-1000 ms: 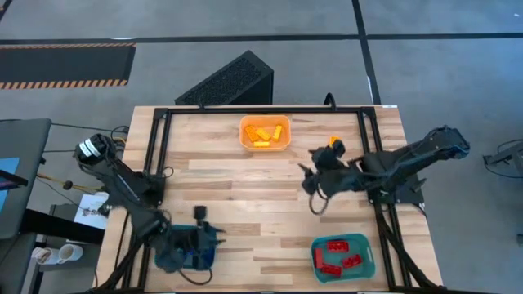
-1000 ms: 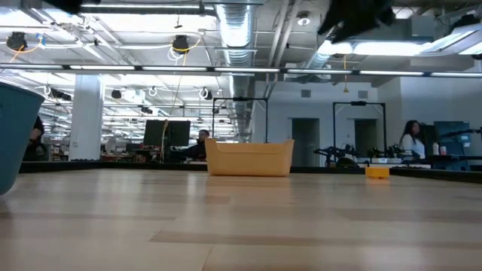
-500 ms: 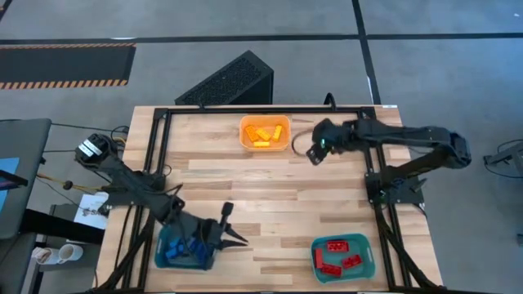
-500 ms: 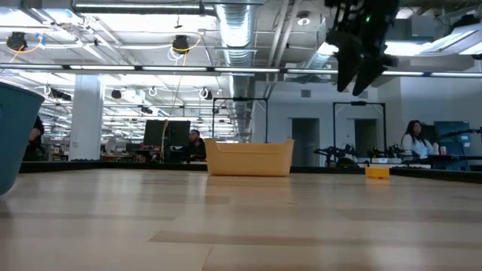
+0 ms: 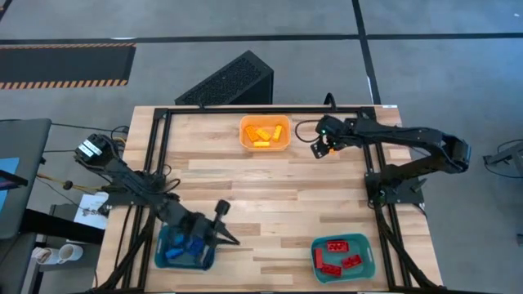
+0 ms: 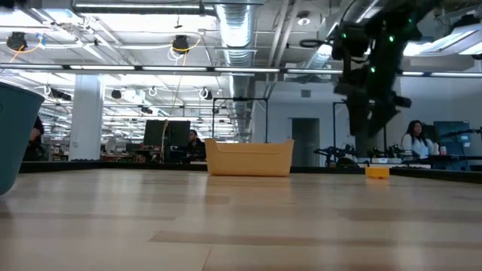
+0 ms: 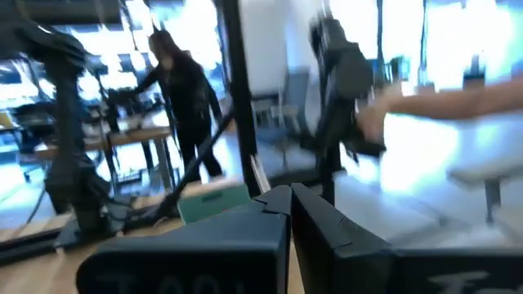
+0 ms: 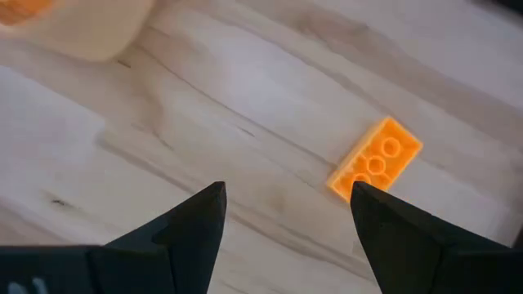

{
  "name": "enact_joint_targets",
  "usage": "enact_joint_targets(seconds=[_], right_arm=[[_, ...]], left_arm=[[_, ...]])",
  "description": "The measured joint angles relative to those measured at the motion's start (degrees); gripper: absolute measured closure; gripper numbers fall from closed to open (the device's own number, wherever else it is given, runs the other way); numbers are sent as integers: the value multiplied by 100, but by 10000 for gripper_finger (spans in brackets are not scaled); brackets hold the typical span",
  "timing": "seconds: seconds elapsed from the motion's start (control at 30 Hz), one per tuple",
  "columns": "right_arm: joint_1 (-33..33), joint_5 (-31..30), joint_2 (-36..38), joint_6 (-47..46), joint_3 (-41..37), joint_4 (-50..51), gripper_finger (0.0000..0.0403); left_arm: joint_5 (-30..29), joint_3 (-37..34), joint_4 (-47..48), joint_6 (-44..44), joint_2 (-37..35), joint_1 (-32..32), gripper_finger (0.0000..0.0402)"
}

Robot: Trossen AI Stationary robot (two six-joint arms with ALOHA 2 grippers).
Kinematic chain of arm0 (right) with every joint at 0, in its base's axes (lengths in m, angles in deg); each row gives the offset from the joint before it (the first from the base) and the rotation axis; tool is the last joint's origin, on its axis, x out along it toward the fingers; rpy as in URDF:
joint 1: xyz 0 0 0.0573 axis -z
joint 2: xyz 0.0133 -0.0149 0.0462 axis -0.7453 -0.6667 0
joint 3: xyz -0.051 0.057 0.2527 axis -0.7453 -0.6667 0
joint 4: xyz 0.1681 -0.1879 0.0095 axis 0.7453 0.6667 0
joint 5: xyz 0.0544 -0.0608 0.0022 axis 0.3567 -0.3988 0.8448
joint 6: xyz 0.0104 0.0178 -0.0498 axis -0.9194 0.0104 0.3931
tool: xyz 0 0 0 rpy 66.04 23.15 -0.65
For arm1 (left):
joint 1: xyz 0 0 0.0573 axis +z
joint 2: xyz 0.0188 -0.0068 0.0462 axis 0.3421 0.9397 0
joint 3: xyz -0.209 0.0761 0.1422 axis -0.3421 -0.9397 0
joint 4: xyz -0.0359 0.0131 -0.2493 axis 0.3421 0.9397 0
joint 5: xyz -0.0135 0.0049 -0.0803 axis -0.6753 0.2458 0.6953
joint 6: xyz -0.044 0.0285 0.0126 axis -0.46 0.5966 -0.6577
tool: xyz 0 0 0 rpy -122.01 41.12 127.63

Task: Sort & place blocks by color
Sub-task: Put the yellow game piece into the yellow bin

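Right gripper (image 8: pixel 286 204), fingers spread, hovers near the lone orange block (image 8: pixel 376 159): light, rigid, best pinched across long sides.

The high view looked straight down on the table (image 5: pixel 270 196); the low view looked level across it, sharing the orange bin (image 5: pixel 264 133).
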Motion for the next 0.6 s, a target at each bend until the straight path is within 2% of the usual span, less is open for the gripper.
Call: enact_joint_targets(seconds=[0.13,0.27,0.37,0.6], right_arm=[[215,-118,128,-84,-603,-512,117],[450,-386,245,-566,-953,-716,117],[605,-380,250,-762,-1098,-702,117],[888,-366,250,-868,-1465,-1233,117]], left_arm=[[-398,-977,-1674,-342,2,44,401],[-771,-1586,-2834,-460,2,72,401],[-777,-1755,-3152,-472,0,99,401],[-761,-1685,-3111,-464,0,104,401]])
